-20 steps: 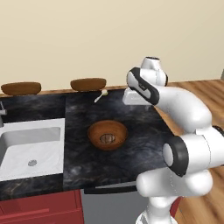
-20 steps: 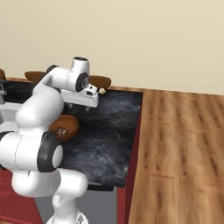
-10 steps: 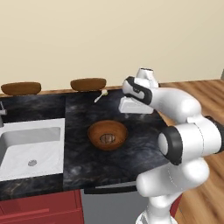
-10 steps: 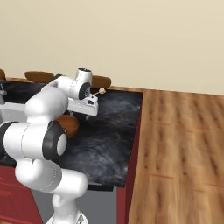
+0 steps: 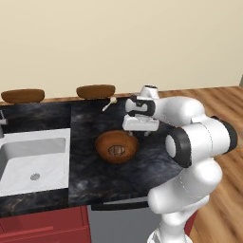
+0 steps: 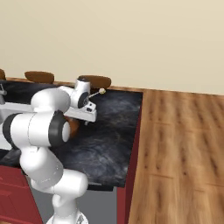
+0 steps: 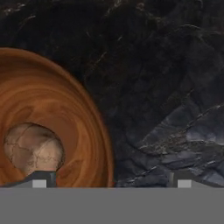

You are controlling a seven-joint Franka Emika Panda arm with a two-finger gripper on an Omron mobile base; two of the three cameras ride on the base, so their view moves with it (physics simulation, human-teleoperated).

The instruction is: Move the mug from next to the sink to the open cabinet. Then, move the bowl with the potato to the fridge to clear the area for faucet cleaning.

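Observation:
The reddish-brown bowl (image 5: 116, 146) sits on the black counter right of the sink (image 5: 33, 156), with the potato (image 5: 115, 150) lying in it. My gripper (image 5: 141, 134) hangs low over the bowl's right rim, jaws open and empty. In the hand view the bowl (image 7: 65, 118) takes up the left side with the pale brown potato (image 7: 33, 148) inside. There my gripper (image 7: 111, 181) straddles the rim, one fingertip (image 7: 41, 179) over the bowl's inside by the potato, the other over bare counter. From the right, my arm covers most of the bowl (image 6: 75, 127), and the gripper (image 6: 87, 121) points down.
Two brown stool seats (image 5: 96, 90) (image 5: 22, 95) stand behind the counter's far edge. A small pale spoon-like item (image 5: 110, 102) lies near that edge. The faucet (image 5: 2, 122) is at the far left. The counter's right edge (image 6: 136, 131) drops to wooden floor.
The arm has swung left and down from above the counter's right part; the open gripper now sits low over the bowl's right rim. Bowl and potato have not moved.

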